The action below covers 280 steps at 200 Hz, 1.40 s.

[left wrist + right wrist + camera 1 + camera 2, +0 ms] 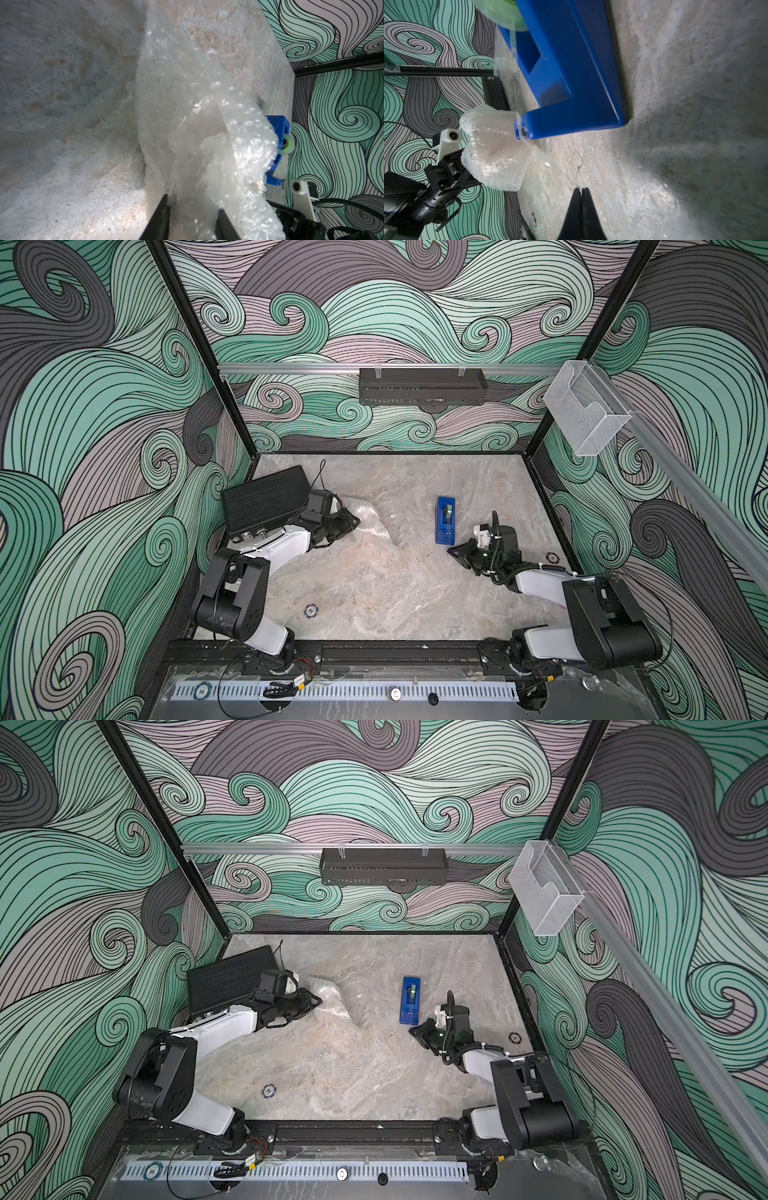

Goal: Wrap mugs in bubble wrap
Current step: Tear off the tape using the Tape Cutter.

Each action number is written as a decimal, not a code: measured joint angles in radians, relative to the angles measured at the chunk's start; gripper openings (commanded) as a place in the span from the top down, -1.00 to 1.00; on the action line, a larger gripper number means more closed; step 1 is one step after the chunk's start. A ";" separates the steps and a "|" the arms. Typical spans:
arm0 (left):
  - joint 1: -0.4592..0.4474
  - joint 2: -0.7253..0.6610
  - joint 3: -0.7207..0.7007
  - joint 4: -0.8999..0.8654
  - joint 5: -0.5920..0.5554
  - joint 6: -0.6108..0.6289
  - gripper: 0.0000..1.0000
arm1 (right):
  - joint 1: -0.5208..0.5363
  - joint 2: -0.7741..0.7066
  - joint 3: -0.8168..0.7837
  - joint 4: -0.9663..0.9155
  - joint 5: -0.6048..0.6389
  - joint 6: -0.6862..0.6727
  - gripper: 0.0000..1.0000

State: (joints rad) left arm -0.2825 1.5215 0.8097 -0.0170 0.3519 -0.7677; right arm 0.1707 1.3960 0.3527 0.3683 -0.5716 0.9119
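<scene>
— What does the left claw [193, 201] do?
— Its two fingers stand a little apart and squeeze a bunched lump of the bubble wrap [197, 124]. The rest of the sheet lies on the table [395, 593], out toward 4 o'clock from the claw.
— And the mug?
— It cannot be made out under the wrap.
— And the right claw [581, 190]?
— It is pinched tight and holds the end of a clear strip of tape. The blue tape holder [445, 519] sits just beside it, at 12 o'clock.

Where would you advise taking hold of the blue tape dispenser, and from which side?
Probably grip the blue tape dispenser across its narrow width, from above, at its solid near end: the long flat sides run parallel, and the roll sits further back.
</scene>
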 measured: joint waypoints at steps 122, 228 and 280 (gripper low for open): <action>0.001 0.005 0.000 0.010 0.001 0.000 0.40 | 0.000 0.124 0.014 0.116 0.061 -0.005 1.00; 0.001 0.027 0.008 0.040 0.011 0.000 0.41 | 0.000 0.179 0.017 0.133 0.098 0.016 1.00; 0.001 0.028 0.008 0.040 0.012 0.000 0.41 | 0.000 0.064 -0.009 0.074 0.092 0.041 1.00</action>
State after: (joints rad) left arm -0.2813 1.5497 0.8181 0.0231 0.3641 -0.7677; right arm 0.1711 1.4597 0.3435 0.4423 -0.4797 0.9527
